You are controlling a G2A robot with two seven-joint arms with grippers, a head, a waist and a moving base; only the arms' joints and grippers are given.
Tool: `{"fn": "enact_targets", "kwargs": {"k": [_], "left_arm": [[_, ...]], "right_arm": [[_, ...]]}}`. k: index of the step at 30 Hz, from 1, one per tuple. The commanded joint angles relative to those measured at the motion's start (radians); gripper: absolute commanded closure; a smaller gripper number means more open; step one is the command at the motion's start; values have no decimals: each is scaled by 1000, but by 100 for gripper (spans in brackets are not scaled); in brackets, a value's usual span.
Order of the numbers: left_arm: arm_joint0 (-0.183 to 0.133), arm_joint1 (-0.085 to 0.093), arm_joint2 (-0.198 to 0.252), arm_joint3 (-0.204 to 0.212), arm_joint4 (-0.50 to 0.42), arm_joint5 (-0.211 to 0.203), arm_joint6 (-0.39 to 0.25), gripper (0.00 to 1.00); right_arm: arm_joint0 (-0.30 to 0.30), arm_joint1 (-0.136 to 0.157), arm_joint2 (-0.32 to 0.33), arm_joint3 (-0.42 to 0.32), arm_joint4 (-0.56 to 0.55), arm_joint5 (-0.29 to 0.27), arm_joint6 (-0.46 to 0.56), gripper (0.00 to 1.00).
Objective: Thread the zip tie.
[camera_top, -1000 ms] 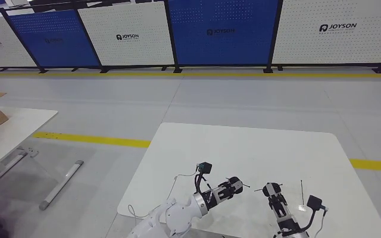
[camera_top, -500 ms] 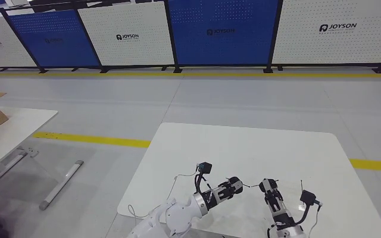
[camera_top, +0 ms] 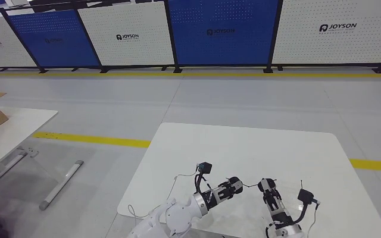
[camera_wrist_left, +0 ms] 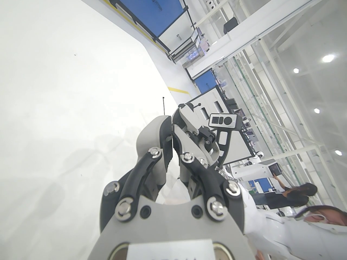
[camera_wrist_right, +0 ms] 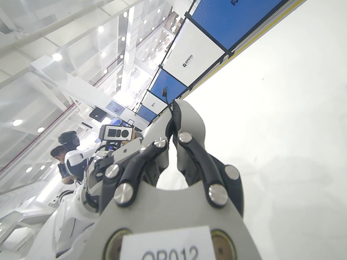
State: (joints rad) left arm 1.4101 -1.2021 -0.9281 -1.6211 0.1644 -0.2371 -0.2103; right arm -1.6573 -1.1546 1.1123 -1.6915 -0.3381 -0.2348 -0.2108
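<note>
Two thin black zip ties [camera_top: 251,185], one from each gripper, meet in the short gap between my two grippers above the white table's [camera_top: 238,149] front part. My left gripper [camera_top: 237,182] is shut, its pads pressed together [camera_wrist_left: 171,136], apparently on one of them. Just to its right, my right gripper [camera_top: 264,184] is shut on the other. That zip tie's small square head [camera_wrist_right: 164,92] sticks out past the right gripper's [camera_wrist_right: 173,109] tips. In the left wrist view the right gripper's fingers [camera_wrist_left: 187,113] stand directly behind my left fingertips, nearly touching.
A third black zip tie [camera_top: 302,191] lies flat on the table to the right of the right gripper, also seen as a thin strap [camera_wrist_left: 164,106]. The table's front edge is close behind both arms. The far half of the table is bare.
The right gripper has moved left toward the left gripper, closing the gap between the two tips. The left gripper has stayed in place.
</note>
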Motion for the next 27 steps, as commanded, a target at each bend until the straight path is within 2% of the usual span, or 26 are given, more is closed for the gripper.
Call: {"fn": "enact_targets", "kwargs": {"k": [1,7,27], "left_arm": [[0,0,0,0,0,0,0,100],[0,0,0,0,0,0,0,100],[0,0,0,0,0,0,0,100]], "right_arm": [[1,-1,2,1,2,1,5,100],[-6,-4,19,6,8,-24,23,100],[-22,-18,40,1,-2,-56,32,100]]}}
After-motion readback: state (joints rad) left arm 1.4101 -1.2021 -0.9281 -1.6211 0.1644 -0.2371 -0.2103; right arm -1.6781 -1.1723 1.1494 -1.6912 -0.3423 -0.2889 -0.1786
